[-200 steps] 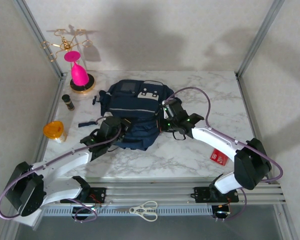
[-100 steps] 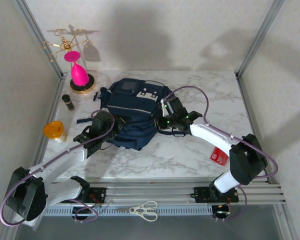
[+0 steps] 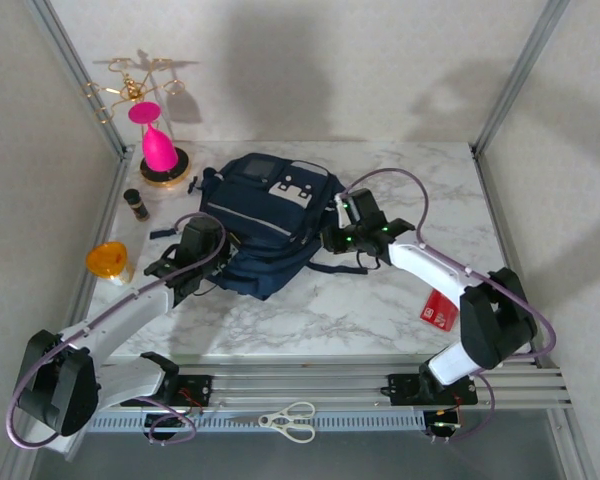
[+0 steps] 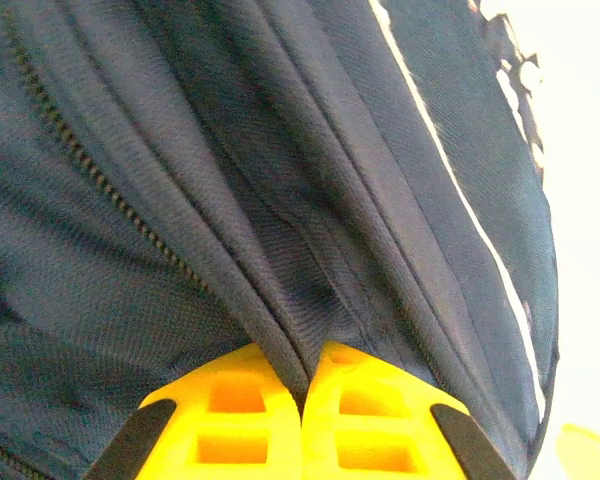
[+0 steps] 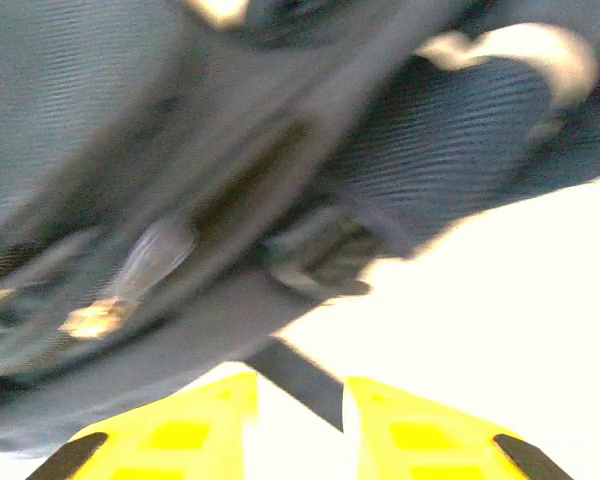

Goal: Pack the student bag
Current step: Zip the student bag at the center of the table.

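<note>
Pinching one student bag [image 3: 265, 215], left claw [image 4: 305, 378]; right claw [image 5: 300, 400] parted.

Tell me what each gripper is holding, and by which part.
The left gripper is shut on a fabric fold of the student bag, beside a zipper. The right gripper has its jaws apart and empty.

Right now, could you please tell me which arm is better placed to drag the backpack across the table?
Probably left: the left pincer is clamped on a fold of the backpack, while the right pincer stands open and empty.
</note>
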{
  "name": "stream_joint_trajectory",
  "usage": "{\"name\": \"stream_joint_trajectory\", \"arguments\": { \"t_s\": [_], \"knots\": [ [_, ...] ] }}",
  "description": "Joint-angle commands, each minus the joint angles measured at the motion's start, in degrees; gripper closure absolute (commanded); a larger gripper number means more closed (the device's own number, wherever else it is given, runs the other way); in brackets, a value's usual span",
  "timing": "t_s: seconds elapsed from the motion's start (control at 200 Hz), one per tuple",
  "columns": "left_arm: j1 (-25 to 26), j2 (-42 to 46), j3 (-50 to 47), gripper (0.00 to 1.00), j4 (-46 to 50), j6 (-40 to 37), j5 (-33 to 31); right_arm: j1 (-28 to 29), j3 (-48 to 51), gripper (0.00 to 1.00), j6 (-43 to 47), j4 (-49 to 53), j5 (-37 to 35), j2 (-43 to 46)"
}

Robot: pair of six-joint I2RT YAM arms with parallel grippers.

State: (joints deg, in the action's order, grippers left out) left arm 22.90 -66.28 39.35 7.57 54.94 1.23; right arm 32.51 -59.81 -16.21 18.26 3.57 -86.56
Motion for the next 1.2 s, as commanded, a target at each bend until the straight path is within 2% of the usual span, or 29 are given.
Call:
{"name": "stream_joint_trajectory", "arguments": {
  "t_s": [0.0,0.26,0.436,0.631,0.761,0.961,1.192],
  "knots": [
    [-1.8,-0.6,2.2,1.0,1.4,-2.7,-8.0,-1.3,2.4,0.68,3.7,1.4,-3.7,3.6],
    [-1.8,-2.1,3.6,1.0,1.0,-3.8,-6.9,-0.9,3.4,0.6,3.1,-6.5,4.8,1.4],
    [-2.1,-2.5,4.4,1.0,1.0,-2.9,-7.2,-0.8,2.7,0.52,9.2,-14.9,14.8,-1.6],
    [-4.7,-2.7,5.9,1.0,-0.5,-1.9,-3.6,-0.5,1.9,0.39,14.3,-20.0,24.8,-4.6],
    [-6.6,-2.6,6.3,1.0,-1.0,-2.3,-1.9,1.9,0.9,0.38,18.4,-21.0,24.6,-7.2],
    [-7.9,-2.8,6.7,1.0,-0.9,-3.5,-0.6,1.8,-0.1,0.38,23.8,-24.4,27.6,-10.0],
    [-9.1,-2.2,7.1,1.0,-0.9,-4.0,0.6,1.4,-5.1,0.33,30.8,-19.8,29.7,-16.0]
  ]
}}
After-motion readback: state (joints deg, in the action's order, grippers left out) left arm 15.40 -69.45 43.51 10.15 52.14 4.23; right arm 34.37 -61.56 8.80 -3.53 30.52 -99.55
